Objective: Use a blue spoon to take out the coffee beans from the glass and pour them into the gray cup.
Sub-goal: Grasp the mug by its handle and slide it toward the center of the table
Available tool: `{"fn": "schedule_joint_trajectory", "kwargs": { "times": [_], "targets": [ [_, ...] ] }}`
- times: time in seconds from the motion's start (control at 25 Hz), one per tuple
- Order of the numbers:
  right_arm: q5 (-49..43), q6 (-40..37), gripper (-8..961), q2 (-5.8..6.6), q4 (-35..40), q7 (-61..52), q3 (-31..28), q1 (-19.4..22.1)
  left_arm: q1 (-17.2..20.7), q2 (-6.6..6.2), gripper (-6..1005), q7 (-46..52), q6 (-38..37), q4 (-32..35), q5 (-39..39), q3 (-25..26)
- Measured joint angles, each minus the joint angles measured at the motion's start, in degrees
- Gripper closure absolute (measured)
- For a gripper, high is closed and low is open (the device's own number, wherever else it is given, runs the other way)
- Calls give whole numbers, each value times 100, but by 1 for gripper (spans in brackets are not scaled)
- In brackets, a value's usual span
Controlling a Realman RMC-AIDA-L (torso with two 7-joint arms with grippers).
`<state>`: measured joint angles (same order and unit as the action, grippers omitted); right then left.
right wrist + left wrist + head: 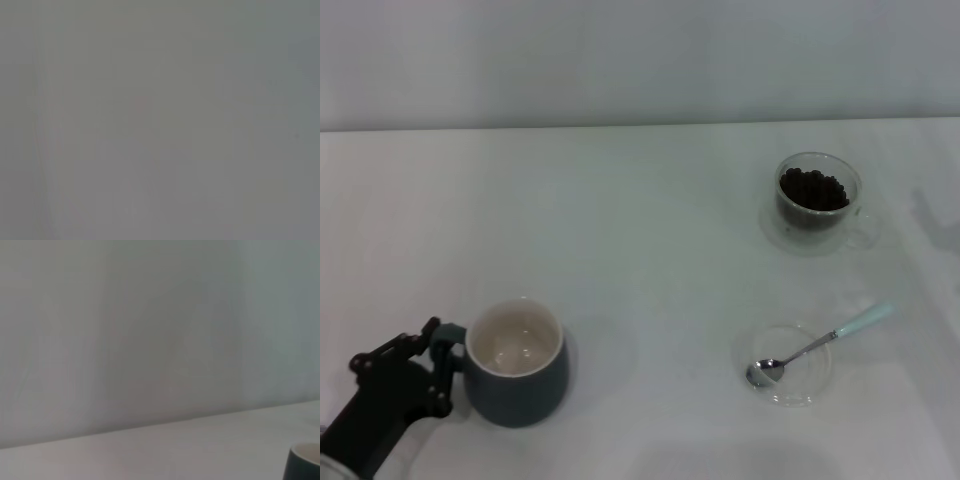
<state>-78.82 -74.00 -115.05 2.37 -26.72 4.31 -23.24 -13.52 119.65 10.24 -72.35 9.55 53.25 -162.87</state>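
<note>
Two vessels stand on your white bench (640,230), well apart. Gray cup (517,364): near-left, upright, cream inside bare, loop handle turned to the robot's left. Your left hand (438,365) is at that handle, dark fingers (442,345) on either side of the loop and closed on it as far as the head view shows. The left wrist view catches only the cup's dark rim (305,460) at the frame corner. Glass (817,203): far right, upright, holding a heap of coffee beans (812,189). Blue spoon (817,346): near right, untouched, metal bowl resting on a clear saucer (788,364), pale handle end angled up past the rim toward the far right. Right hand: out of every view; right wrist view shows blank gray only.
</note>
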Motion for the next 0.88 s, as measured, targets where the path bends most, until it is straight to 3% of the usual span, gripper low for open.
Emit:
{"fn": "schedule_joint_trajectory", "kwargs": {
  "times": [0.88],
  "targets": [
    [-20, 53, 89, 0, 41, 0, 0, -128, -706, 23, 879, -435, 1098, 713, -173, 2]
  ]
}}
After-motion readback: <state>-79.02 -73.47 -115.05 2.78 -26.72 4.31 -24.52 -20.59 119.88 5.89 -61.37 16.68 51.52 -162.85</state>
